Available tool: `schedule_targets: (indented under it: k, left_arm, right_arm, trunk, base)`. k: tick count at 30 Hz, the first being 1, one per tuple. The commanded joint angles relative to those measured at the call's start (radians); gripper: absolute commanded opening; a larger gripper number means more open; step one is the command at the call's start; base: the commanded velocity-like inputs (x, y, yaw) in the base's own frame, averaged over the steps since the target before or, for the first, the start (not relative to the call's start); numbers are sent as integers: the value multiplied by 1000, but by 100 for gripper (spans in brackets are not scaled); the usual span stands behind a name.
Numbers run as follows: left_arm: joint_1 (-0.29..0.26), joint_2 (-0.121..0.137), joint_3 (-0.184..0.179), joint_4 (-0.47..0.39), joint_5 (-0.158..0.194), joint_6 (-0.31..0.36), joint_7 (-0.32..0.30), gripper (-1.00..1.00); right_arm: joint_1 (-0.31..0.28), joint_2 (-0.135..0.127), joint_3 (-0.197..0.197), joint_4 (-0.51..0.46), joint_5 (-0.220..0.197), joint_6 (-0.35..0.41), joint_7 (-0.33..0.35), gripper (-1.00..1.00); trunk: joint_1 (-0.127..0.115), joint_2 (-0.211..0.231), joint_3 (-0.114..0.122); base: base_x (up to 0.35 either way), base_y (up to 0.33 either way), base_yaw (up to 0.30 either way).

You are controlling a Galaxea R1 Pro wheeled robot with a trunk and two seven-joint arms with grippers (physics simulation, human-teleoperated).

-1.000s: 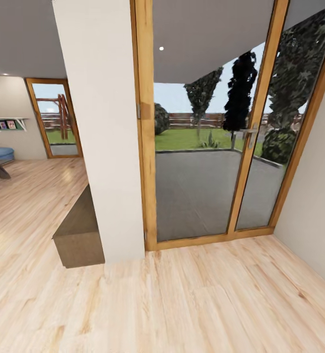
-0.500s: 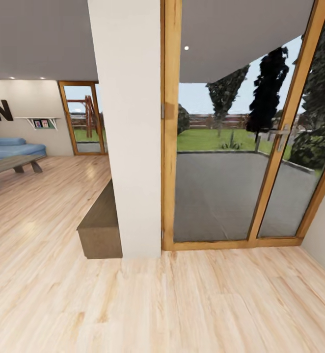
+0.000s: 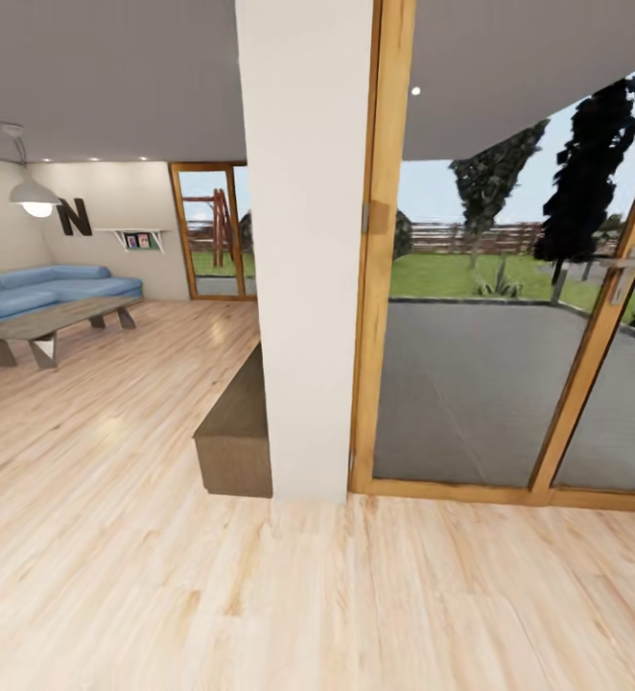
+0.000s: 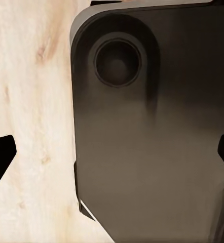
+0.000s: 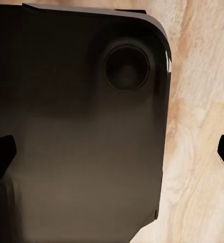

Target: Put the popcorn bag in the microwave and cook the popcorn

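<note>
1. Your left gripper [image 4: 112,152] and right gripper [image 5: 112,149] hang over the robot's dark base [image 4: 152,142], fingertips spread wide, holding nothing.
2. Your view has swung left: the sofa [image 3: 39,288] appears; no popcorn bag here.

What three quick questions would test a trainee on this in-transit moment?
1. True or false: in the head view, the blue sofa stands to the left of the white pillar.
2. What lies just beyond the glass doors? A) a kitchen worktop B) a paved terrace C) a staircase
3. Fill in: the dark letter on the wall above the sofa is ___.

Key: 1 true; 2 B; 3 N.
</note>
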State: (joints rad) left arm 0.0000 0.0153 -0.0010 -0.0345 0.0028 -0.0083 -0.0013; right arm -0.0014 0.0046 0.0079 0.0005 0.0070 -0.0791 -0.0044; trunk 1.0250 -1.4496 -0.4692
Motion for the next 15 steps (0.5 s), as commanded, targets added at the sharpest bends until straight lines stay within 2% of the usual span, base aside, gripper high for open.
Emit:
schedule_targets:
  k: [1, 8, 15]
  left_arm:
    - [0, 0, 0, -1, 0, -1, 0, 100]
    - [0, 0, 0, -1, 0, -1, 0, 100]
    - [0, 0, -1, -1, 0, -1, 0, 100]
  right_arm:
    - [0, 0, 1, 0, 1, -3, -1, 100]
    - [0, -1, -1, 0, 3, -10, -5, 100]
    - [0, -3, -5, 12, -10, -54, -6, 100]
  trunk:
    - [0, 0, -1]
    - [0, 0, -1]
    - [0, 0, -1]
  base:
    - [0, 0, 288]
    - [0, 0, 298]
    - [0, 0, 300]
